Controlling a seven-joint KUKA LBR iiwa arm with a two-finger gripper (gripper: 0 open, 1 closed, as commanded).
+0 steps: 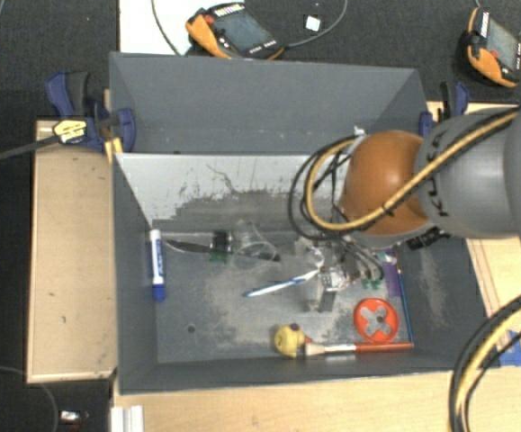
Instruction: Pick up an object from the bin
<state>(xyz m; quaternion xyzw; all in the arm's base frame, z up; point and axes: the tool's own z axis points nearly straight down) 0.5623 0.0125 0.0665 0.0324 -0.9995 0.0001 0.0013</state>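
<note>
Since the task names no thing, candidates are listed from the near wall of the bin (134, 331) back.

Nearest: a stick with a yellow ball head (288, 340) lies flat along the near wall. Its head is at the left and its thin orange-red handle runs off to the right. Just behind the handle, right side, sits an orange round disc (374, 319), with a purple strip (394, 282) standing along the right wall beside it.

Next back, mid-floor: the claw (326, 288) hangs low over the bin floor under the arm's orange cover (381, 183). Open or closed: cannot tell, metal parts and cables clutter it. Nothing is visibly gripped.

Key relation: a pale blue-white pen-like thing (273, 287) has its right end at or just under the claw. The rest runs left from the claw, tilting slightly toward the near wall. Its long axis is left-right, nearly flat on the floor. My judgement is that it is the likeliest pick, and the claw would have to close across that axis, front to back, not along it. The disc and the stick are near but apart from the claw.

Farther back: a clear plastic thing (256, 248) and a black thing with a green bit (202, 242), both left of the claw. A blue marker (157, 264) lies against the left wall, well apart.
</note>
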